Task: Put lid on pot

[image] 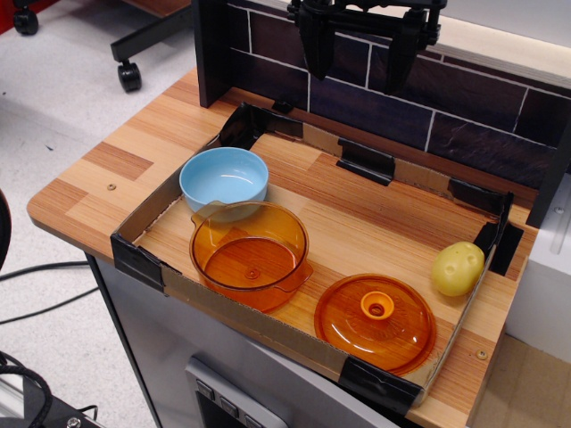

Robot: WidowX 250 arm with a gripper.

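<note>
The lid [376, 322] is a translucent orange disc with a small orange ring knob, lying flat at the front right of the tabletop. The pot [250, 254] is a deep translucent orange pot standing at the front left, touching the blue bowl behind it. My gripper [359, 46] hangs high at the back, in front of the dark brick wall, far from both. Its two black fingers [316, 40] are spread wide apart and hold nothing.
A light-blue bowl [224, 179] stands behind the pot. A yellow potato-like toy [458, 267] lies at the right edge. A low cardboard border [268, 332] taped with black tape rings the work area. A dark brick backsplash [464, 107] stands behind.
</note>
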